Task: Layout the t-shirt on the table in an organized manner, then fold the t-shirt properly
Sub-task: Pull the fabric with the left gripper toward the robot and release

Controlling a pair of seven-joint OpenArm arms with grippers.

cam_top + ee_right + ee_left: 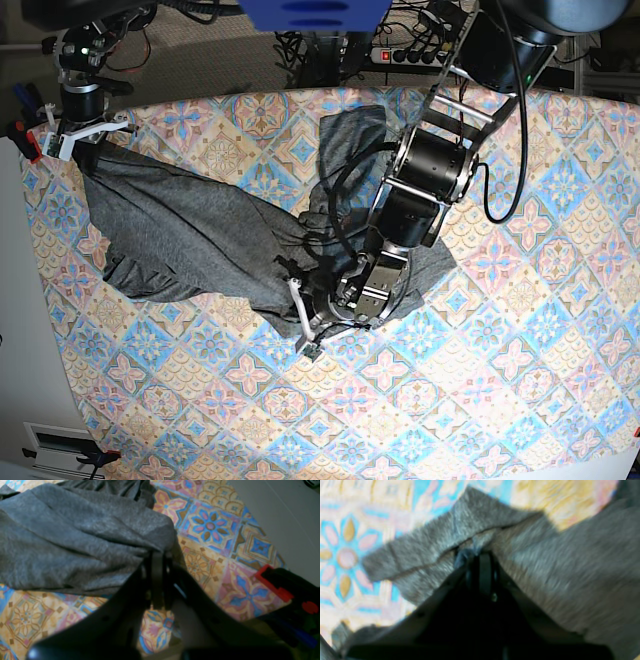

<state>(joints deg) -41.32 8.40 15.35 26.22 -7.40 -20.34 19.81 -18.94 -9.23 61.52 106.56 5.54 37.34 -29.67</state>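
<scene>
My left jaws (480, 555) and right jaws (157, 555) each pinch the soft, fuzzy grey t-shirt (190, 235), bunched on the flowery desk (520, 330).

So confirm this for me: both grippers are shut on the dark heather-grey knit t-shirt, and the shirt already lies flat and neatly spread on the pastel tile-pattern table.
Not quite. The left gripper and right gripper are indeed shut on the dark heather-grey knit t-shirt, but it isn't flat. The base view shows it bunched and wrinkled, stretched between the two grippers across the pastel tile-pattern table.
</scene>
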